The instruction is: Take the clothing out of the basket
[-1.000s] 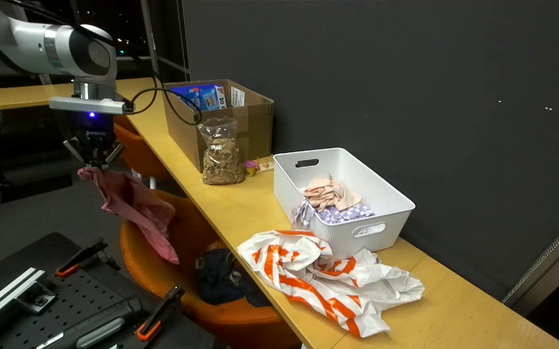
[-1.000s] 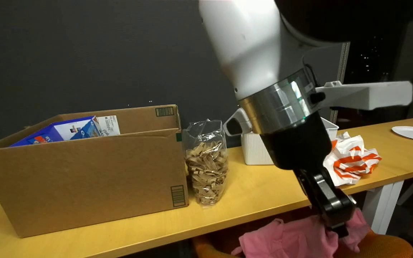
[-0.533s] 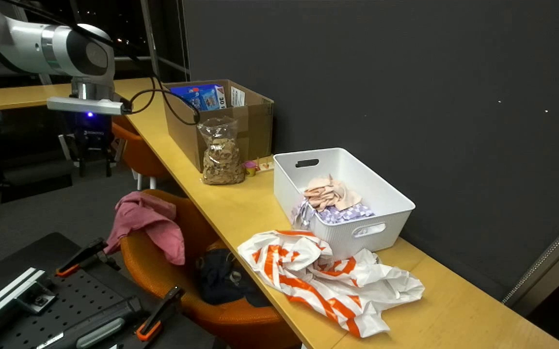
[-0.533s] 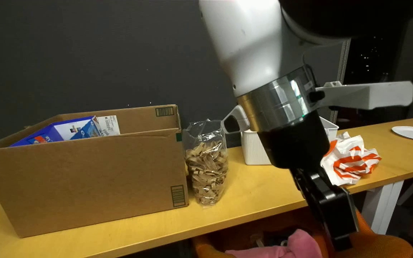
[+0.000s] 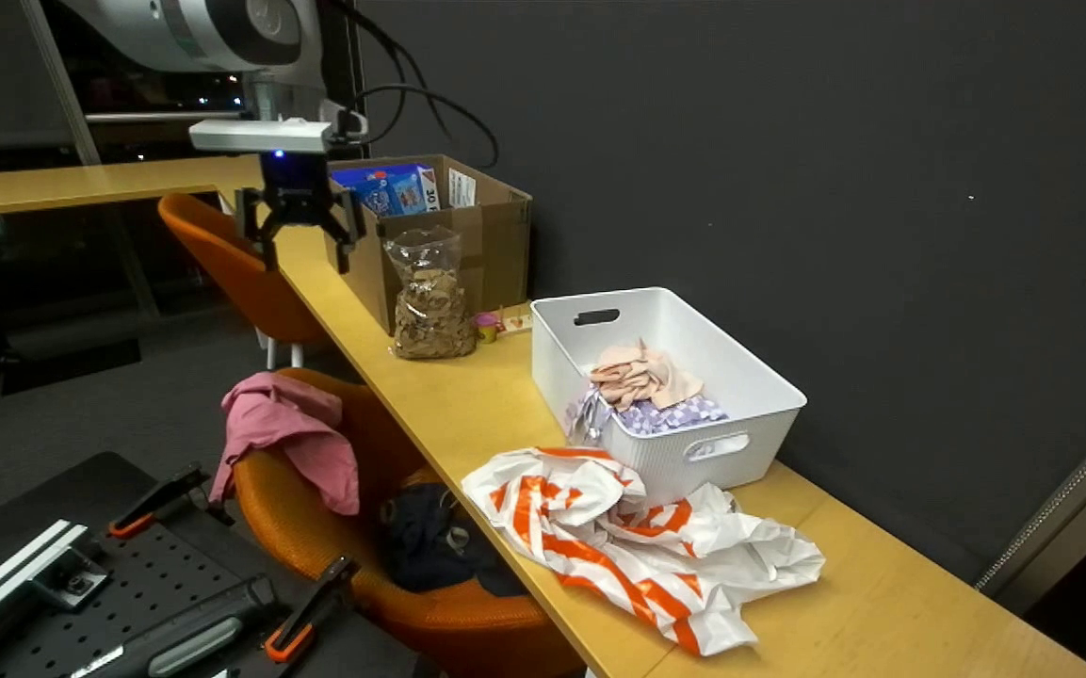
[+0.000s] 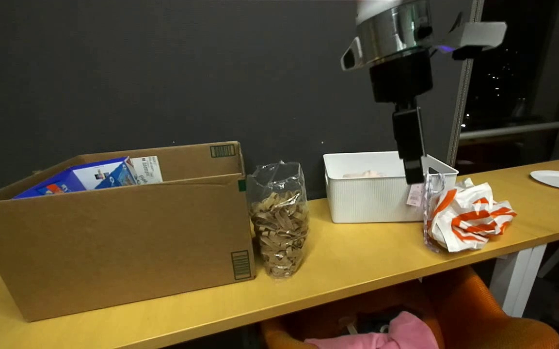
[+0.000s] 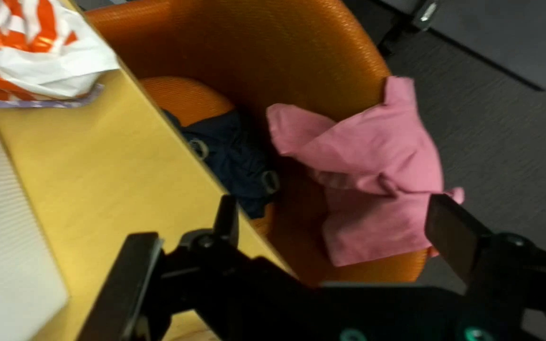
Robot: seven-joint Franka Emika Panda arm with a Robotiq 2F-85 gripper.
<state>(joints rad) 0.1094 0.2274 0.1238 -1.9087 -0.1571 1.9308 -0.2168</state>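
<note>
The white basket (image 5: 769,452) stands on the wooden table with a peach cloth (image 5: 641,377) and a purple checked cloth (image 5: 684,412) inside. Part of the checked cloth hangs over the rim beside a pink tag (image 6: 415,195). A pink garment (image 7: 381,161) lies draped over the orange chair's back, and dark blue clothing (image 7: 239,161) rests on the seat. My gripper (image 5: 307,256) is open and holds nothing, raised near the cardboard box in an exterior view. In the wrist view the fingers stand wide apart, with the pink garment below them.
A cardboard box (image 6: 129,242) and a clear bag of brown strips (image 6: 280,228) share the table with the basket. Crumpled white-and-orange plastic (image 5: 656,556) lies against the basket. The orange chair (image 5: 448,612) sits at the table edge, beside a black bench (image 5: 166,565) with clamps.
The gripper has opened and let go of the pink garment, which dropped onto the chair back. Afterwards the arm rose and moved away from the chair, towards the table.
</note>
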